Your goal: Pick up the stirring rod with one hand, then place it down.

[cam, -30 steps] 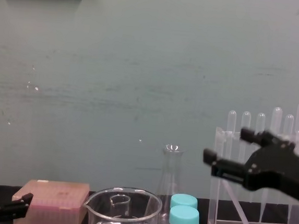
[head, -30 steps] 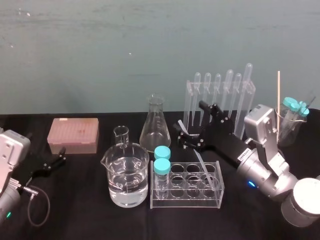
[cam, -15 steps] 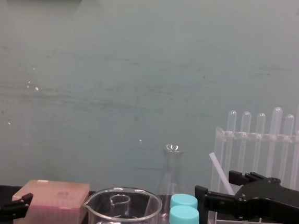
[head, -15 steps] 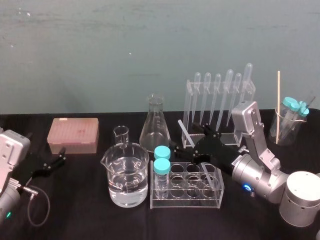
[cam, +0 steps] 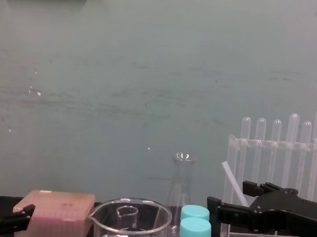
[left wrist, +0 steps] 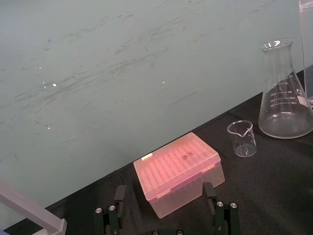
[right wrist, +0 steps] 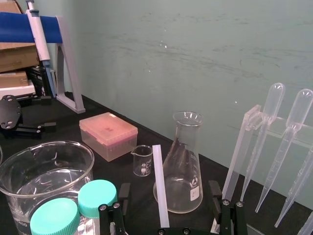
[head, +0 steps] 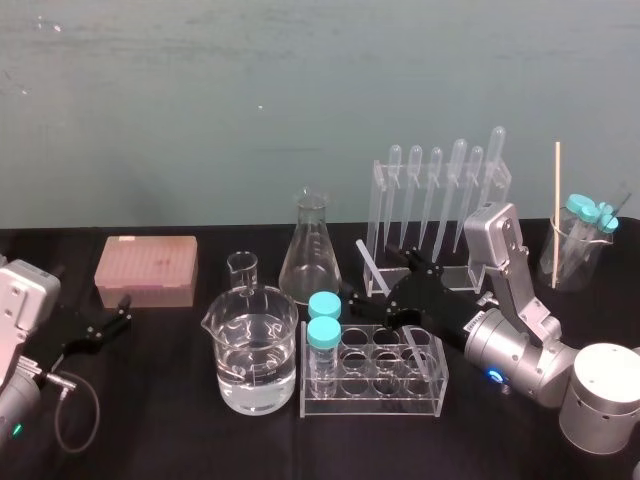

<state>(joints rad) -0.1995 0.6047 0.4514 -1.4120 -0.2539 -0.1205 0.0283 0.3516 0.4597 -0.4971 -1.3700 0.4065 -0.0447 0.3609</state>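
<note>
A black table (head: 180, 420) is seen, and all the things are placed on it. The silver right arm (head: 520, 330) is stretched over the right part of the table, in front of the tall rack of pipettes (head: 440, 200). Near the middle a large beaker (head: 255, 350) with water is placed, and a pink box (head: 147, 268) is set well apart from it, at the back left. A conical flask (head: 310, 250) is seen behind the beaker, and a low clear rack (head: 375, 375) is placed just beside the beaker on the right, with two blue-capped vials (head: 323, 320) held in its left end. The right gripper (head: 385, 282) is held low over the back of this rack. Its fingers (right wrist: 114, 211) are spread wide, and nothing is gripped by them. The left gripper (head: 115, 318) is kept at the left edge of the table, near the pink box, and its fingers (left wrist: 111, 215) are also spread apart and empty. A small beaker (head: 243, 270) is placed between the pink box and the flask. The stirring rod (head: 368, 258) is leaned in the clear rack: its lower end is kept inside the right part of the rack, and its upper end is tilted toward the flask. In the right wrist view the rod (right wrist: 159, 181) is seen between the two fingers and is touched by neither of them.
</note>
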